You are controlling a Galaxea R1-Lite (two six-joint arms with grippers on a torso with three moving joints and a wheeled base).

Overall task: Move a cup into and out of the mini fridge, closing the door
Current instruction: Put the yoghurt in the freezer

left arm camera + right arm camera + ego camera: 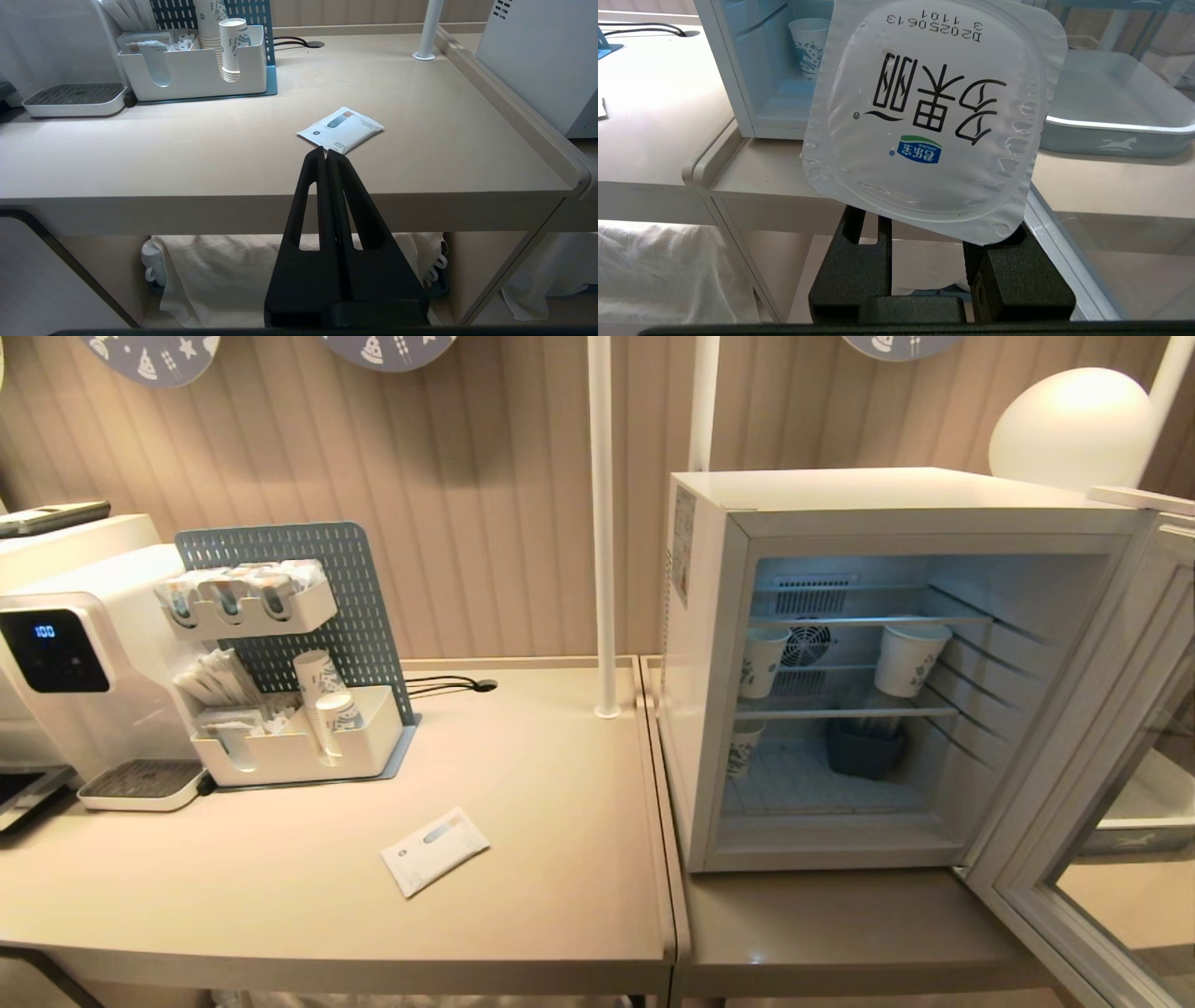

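Note:
The cup (929, 116), a white pot with a flat foil lid bearing black characters and a blue-green logo, fills the right wrist view, lid toward the camera. My right gripper (930, 228) is shut on it, low in front of the table edge before the mini fridge (709, 663). The white fridge stands open, with wire shelves holding three paper cups (910, 658) and a dark bin (864, 747). Its glass door (1074, 784) is swung out to the right. My left gripper (327, 151) is shut and empty, parked before the left table's front edge. Neither arm shows in the head view.
A white sachet (434, 849) lies on the left table. Behind it stand a white organiser (299, 747) with paper cups and a water dispenser (65, 663). A white pole (604, 523) rises between the tables. A grey tray (1111, 126) sits beyond the glass door.

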